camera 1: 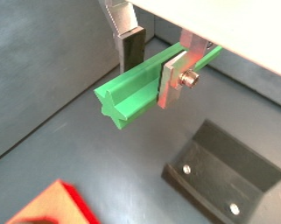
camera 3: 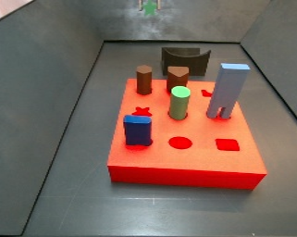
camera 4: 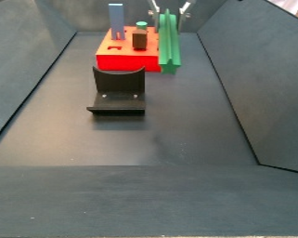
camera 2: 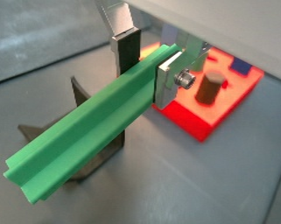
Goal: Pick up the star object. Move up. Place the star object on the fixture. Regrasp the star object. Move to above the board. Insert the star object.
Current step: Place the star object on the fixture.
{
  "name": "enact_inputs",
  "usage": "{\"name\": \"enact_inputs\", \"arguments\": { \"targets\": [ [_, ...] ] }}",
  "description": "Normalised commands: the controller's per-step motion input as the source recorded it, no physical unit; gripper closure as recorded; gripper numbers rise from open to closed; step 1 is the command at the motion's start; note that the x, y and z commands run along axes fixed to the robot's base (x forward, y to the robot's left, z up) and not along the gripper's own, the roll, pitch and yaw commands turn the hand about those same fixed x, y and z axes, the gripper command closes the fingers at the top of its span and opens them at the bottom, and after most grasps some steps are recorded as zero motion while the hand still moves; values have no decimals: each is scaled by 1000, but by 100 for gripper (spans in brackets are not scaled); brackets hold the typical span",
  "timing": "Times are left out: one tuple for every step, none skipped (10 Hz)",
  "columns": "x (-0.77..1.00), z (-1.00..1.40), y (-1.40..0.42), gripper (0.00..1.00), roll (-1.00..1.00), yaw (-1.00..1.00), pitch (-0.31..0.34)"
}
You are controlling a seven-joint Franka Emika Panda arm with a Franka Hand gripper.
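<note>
The fingers (camera 1: 168, 80) are clenched on the star object (camera 1: 136, 90), the silver plates pinching the green prism across its ridges near one end, so that the long free end juts out sideways, as both wrist views show. The gripper (camera 2: 151, 63) hangs in the air with the piece lifted off the floor; in a side view the star object (camera 4: 169, 39) runs as a long green bar beside the far right part of the board (camera 4: 126, 61), and in a side view only a green scrap (camera 3: 151, 7) shows at the top of the frame, so that camera says little about the grip. The board (camera 3: 188, 153) is the largest thing, a red slab with pegs standing in it: a grey-blue block (camera 3: 229, 91), a light-green cylinder (camera 3: 180, 102), a dark blue block (camera 3: 138, 130) and two brown pegs (camera 3: 143, 79). The fixture (camera 4: 119, 90) stands on the floor just in front of the board, below the gripper in a wrist view (camera 1: 224, 172). I judge the side grip suits laying the piece on the fixture for a regrasp.
</note>
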Motion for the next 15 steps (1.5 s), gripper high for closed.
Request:
{"name": "enact_inputs", "arguments": {
  "targets": [
    [1000, 90, 33, 100, -1000, 70, 23],
    [1000, 62, 40, 100, -1000, 52, 48],
    [1000, 47, 43, 100, -1000, 43, 57],
    [1000, 26, 47, 100, -1000, 19, 76],
    [1000, 20, 50, 100, -1000, 7, 88],
    [1000, 0, 56, 100, -1000, -33, 115],
    [1000, -15, 58, 100, -877, -59, 115],
    [1000, -23, 60, 100, -728, -77, 108],
    [926, -23, 59, 100, -575, -92, 95],
    [828, -24, 55, 100, -369, -103, 78],
    [750, -21, 42, 100, -236, -103, 66],
    [660, -15, 29, 100, -181, -100, 50],
    [536, -18, 34, 100, -159, -82, 38],
    [450, -16, 34, 100, -152, -72, 42],
    [370, -16, 36, 100, -144, -63, 46]
  ]
}}
